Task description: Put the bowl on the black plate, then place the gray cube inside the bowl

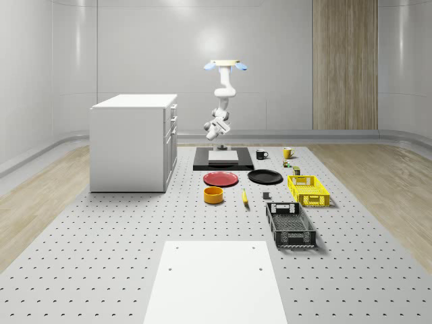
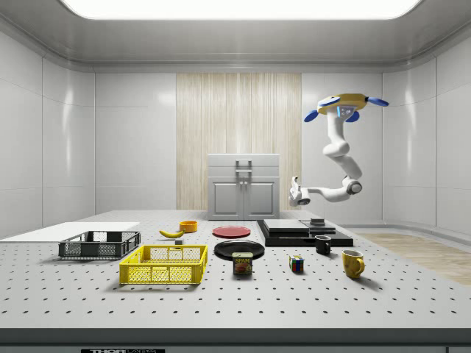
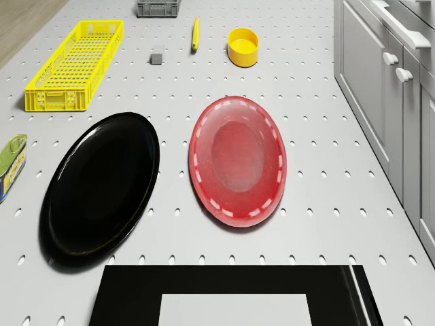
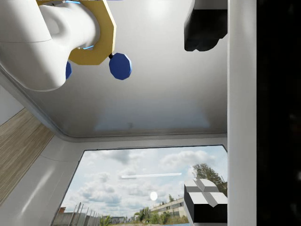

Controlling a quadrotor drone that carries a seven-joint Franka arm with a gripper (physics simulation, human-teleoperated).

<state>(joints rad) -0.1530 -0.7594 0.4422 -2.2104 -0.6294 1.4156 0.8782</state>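
Whole-scene view is showing the drone (image 1: pixel 226 65) hovering above the black pad (image 1: pixel 223 160), its jaws (image 1: pixel 214 130) hanging high over that pad and carrying nothing; whether they are parted I cannot tell. The bowl (image 1: pixel 214 195) is sitting on the bench (image 1: pixel 121 223) well below and ahead of the jaws, beyond the red plate (image 1: pixel 221 179). The black plate (image 1: pixel 265 177) is lying nearer, and the gray cube (image 1: pixel 266 196) past it.

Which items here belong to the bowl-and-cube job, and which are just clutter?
Job: yellow bowl, black plate, gray cube.

Clutter: red plate, banana, yellow crate, dark crate, black mug, yellow mug, can, white cabinet.
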